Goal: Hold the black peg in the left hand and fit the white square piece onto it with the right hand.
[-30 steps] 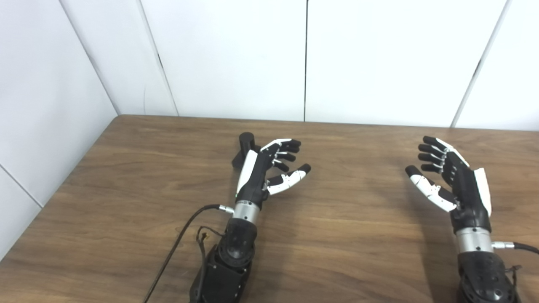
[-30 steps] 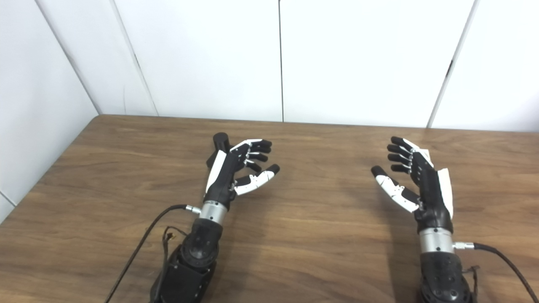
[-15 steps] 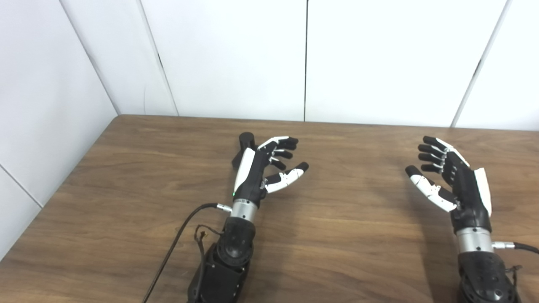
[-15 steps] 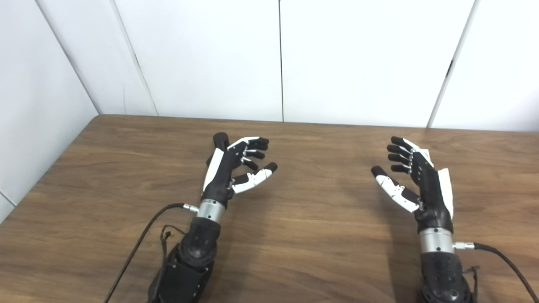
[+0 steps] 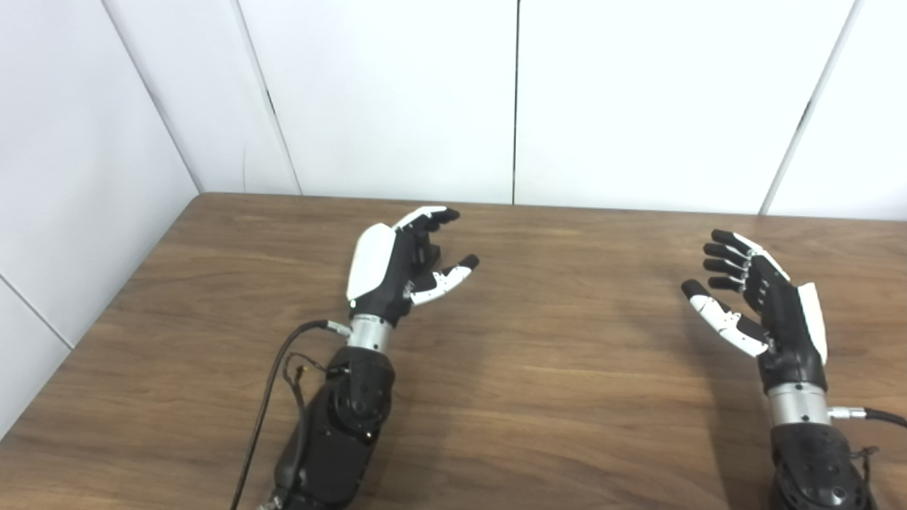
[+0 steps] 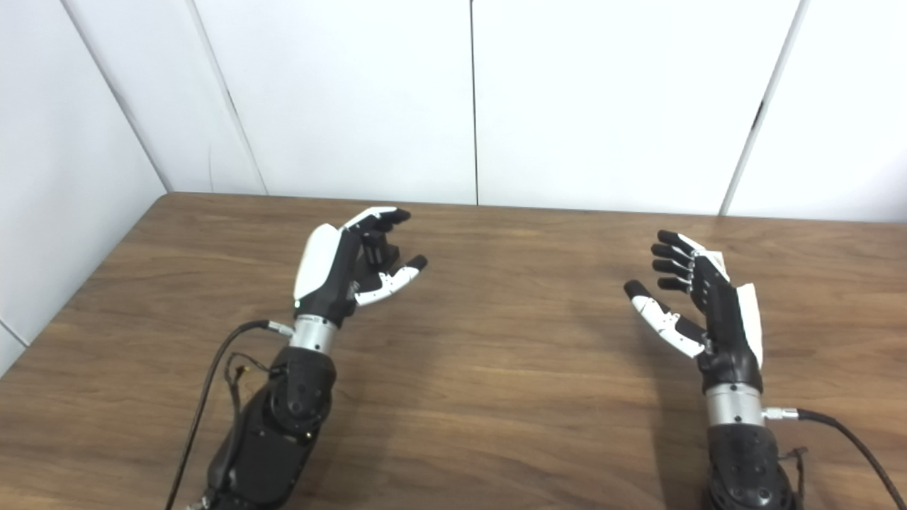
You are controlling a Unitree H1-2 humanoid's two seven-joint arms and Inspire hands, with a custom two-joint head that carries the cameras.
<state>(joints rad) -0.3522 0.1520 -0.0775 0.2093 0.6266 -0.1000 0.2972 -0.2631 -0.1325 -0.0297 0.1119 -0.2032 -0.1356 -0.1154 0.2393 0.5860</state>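
Note:
My left hand [image 5: 393, 265] stands at the table's back left with its white back towards me, fingers curled and thumb apart, open. A dark upright piece, the black peg [image 6: 377, 249], shows only in part between its fingers and thumb; I cannot tell whether they touch it. My right hand [image 5: 762, 304] is open at the right, palm facing left and fingers spread, holding nothing I can see. I cannot make out a white square piece in either view; it may be hidden behind the right hand.
The wooden table [image 5: 567, 397] meets white wall panels [image 5: 397, 99] at the back and on the left. A black cable [image 5: 262, 418] runs beside the left forearm, and another cable [image 6: 843, 435] leaves the right wrist.
My left hand has moved left and further back and turned its back to me, so it now covers most of the peg. The right hand has not moved.

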